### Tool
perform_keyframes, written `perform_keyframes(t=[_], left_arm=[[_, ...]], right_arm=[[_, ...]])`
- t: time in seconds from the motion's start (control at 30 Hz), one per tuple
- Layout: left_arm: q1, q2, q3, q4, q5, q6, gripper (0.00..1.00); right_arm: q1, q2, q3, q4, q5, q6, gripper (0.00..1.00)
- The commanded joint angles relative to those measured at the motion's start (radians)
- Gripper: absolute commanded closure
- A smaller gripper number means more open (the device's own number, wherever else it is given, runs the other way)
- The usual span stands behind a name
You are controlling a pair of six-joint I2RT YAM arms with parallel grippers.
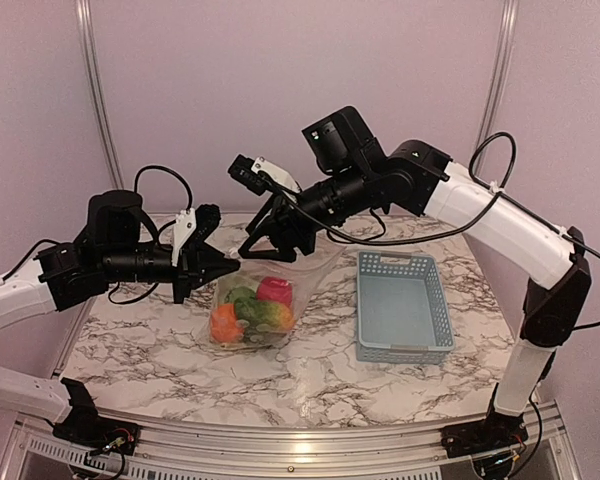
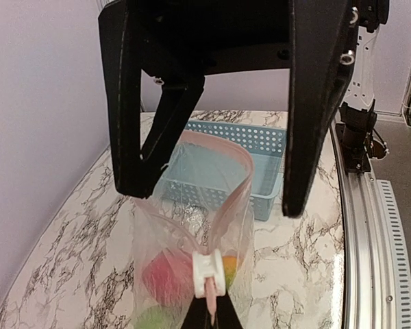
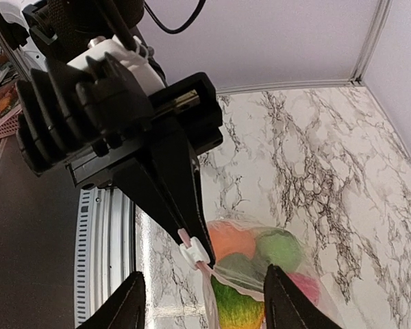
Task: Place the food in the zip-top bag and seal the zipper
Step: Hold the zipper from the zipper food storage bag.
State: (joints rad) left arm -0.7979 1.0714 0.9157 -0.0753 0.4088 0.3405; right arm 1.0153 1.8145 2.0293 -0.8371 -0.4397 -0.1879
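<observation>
Left gripper (image 1: 232, 268) jaws pinch the pinkish zipper strip (image 2: 248, 175) of the clear crinkly bag (image 2: 151, 233), by its white slider (image 2: 209, 269). Right gripper (image 3: 204, 271) jaws, open, should grip that slider squarely.

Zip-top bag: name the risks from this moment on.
Only the left gripper pinches the zipper, beside the slider. The right gripper stands open, so the gaping zip-top bag may sag or slip and spill the food. The pinch sits so near the slider that it may jam.
</observation>
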Motion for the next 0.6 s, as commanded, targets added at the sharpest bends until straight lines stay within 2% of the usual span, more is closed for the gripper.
perform_keyframes(t=[0.0, 0.3, 0.57], left_arm=[[-0.003, -0.027, 0.052, -0.034, 0.043, -0.024, 1.00], [-0.003, -0.053, 0.045, -0.030, 0.031, -0.056, 1.00], [-0.003, -0.052, 0.039, -0.037, 0.048, -0.073, 1.00]], right_arm=[[0.008, 0.022, 0.006, 0.048, -0.054, -0.035, 0.44], [0.009, 0.059, 0.019, 0.064, -0.115, -0.032, 0.51], [0.009, 0.066, 0.027, 0.074, -0.131, -0.023, 0.64]])
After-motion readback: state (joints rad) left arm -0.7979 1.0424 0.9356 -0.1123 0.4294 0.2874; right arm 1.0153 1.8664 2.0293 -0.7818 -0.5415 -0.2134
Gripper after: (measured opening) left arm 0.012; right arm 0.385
